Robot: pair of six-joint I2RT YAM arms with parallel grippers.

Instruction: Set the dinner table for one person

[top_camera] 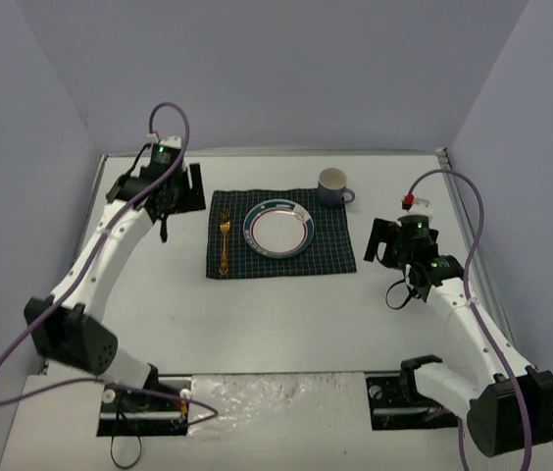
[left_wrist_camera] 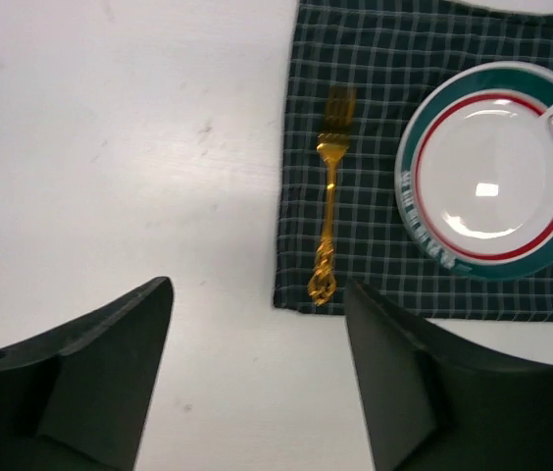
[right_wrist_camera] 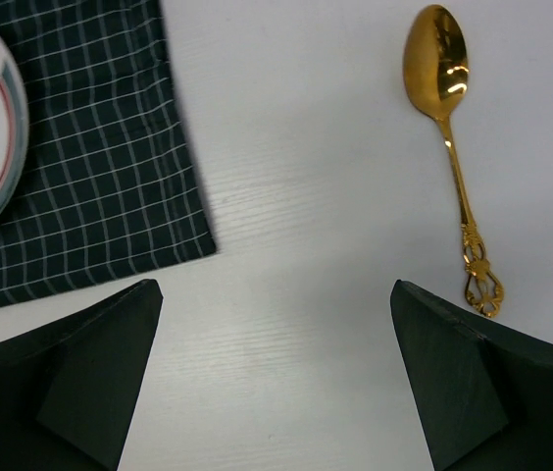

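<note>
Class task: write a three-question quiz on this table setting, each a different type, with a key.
1. True or false: the gold fork lies on the checked cloth, left of the plate.
2. Where is the gold spoon? A) on the plate B) on the bare table, off the cloth C) under the cloth
3. Name the item standing by the cloth's far right corner.
Key: 1 true; 2 B; 3 the mug.
</note>
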